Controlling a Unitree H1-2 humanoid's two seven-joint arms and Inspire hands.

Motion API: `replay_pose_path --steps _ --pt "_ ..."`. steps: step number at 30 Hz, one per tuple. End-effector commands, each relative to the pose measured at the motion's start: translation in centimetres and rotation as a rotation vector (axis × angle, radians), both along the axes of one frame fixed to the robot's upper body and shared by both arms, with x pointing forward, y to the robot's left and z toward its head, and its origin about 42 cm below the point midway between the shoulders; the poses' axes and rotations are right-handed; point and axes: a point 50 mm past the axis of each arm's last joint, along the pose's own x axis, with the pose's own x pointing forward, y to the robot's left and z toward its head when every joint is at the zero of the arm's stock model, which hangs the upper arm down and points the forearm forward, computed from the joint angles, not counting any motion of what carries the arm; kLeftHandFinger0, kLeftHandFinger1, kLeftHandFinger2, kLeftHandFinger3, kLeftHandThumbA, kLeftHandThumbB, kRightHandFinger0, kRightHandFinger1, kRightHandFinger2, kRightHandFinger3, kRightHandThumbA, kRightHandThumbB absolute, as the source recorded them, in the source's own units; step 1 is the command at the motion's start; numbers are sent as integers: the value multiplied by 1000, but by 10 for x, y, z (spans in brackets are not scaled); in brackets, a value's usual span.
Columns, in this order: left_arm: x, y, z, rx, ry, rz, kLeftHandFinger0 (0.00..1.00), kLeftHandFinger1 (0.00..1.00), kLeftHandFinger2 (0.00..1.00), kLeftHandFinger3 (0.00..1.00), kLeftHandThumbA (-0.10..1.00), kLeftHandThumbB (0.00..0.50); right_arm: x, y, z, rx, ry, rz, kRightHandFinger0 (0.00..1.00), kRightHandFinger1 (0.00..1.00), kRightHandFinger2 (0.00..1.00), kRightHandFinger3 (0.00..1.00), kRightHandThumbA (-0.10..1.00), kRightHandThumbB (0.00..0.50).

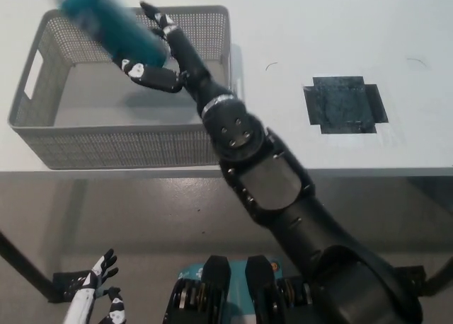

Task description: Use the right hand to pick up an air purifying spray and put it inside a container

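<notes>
1. One black right hand (161,59) releases a tilted teal cylindrical spray can (110,20), fingers spread open, above the grey mesh plastic basket (42,136) on the white counter (318,27).
2. The can could strike the basket's rim as it is released while tilted.
3. The white left hand (99,296) rests low, fingers spread.

I see even, bright overhead light on the white table (340,27), a soft shadow beneath its front edge, and motion blur smearing the teal spray can (106,23) above the basket (42,136).
</notes>
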Motion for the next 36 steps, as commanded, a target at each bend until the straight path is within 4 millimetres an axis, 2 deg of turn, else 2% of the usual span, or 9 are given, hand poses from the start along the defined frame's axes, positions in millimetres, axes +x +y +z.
replay_pose_path --steps 1,5,8,13,18,23,30,33,36 --pt "1 6 10 35 -52 4 787 916 1000 1000 -100 500 -15 10 77 6 -133 170 978 1000 1000 1000 721 500" --pt "-1 7 9 26 -47 15 780 924 1000 1000 -100 500 -32 -5 119 20 -258 163 1000 1000 1000 1000 681 500" --pt "-3 10 8 31 -48 13 779 919 1000 1000 -100 496 -56 -36 149 -125 -528 49 1000 1000 1000 1000 967 500" --pt "-3 13 10 24 -51 24 799 926 1000 1000 -100 489 -101 -85 162 -10 -698 44 1000 1000 1000 1000 863 500" --pt "-4 18 10 27 -60 37 792 922 1000 1000 -100 500 -147 -144 130 90 -758 40 1000 1000 1000 1000 780 500" --pt "-4 19 8 25 -37 43 799 929 1000 1000 -100 500 -189 -204 79 169 -826 -66 1000 1000 1000 1000 847 500" --pt "-14 20 3 2 -20 65 807 945 1000 1000 -100 400 -216 -263 -6 132 -595 -196 1000 1000 1000 1000 807 500" --pt "-18 23 2 13 -30 61 784 945 1000 1000 182 323 -224 -285 -54 89 -474 -243 1000 1000 1000 1000 777 495" --pt "-15 24 2 2 -43 66 781 944 1000 1000 394 302 -229 -300 -92 47 -350 -290 1000 1000 1000 1000 822 500"
